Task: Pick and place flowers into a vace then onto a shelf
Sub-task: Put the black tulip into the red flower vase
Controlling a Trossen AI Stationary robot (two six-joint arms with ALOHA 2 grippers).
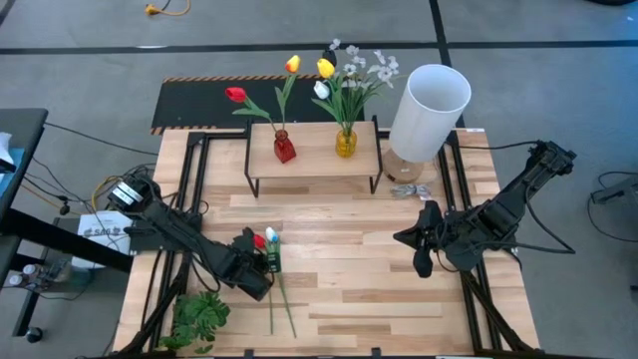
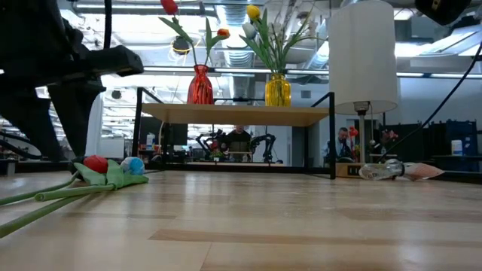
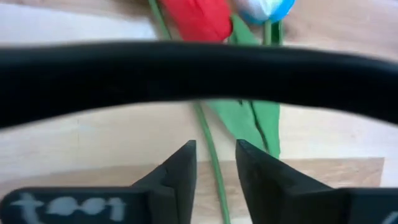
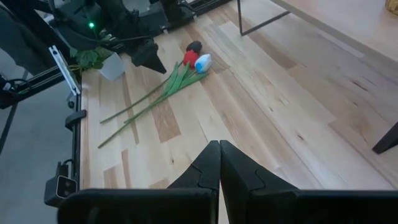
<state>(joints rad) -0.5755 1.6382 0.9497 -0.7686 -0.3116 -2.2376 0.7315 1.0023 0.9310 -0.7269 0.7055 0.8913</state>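
Now picking: left gripper (image 1: 267, 261), fingers open astride loose flowers (image 1: 267, 239) lower left, must close; right gripper (image 4: 219, 163) shut.

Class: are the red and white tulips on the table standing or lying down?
Lying down: both tulips rest flat on the table, stems stretched along the wood.

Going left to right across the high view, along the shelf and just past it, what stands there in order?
Red vase with its red and yellow-orange tulips → yellow vase with its mixed bunch → white lampshade, off the right end of the shelf.
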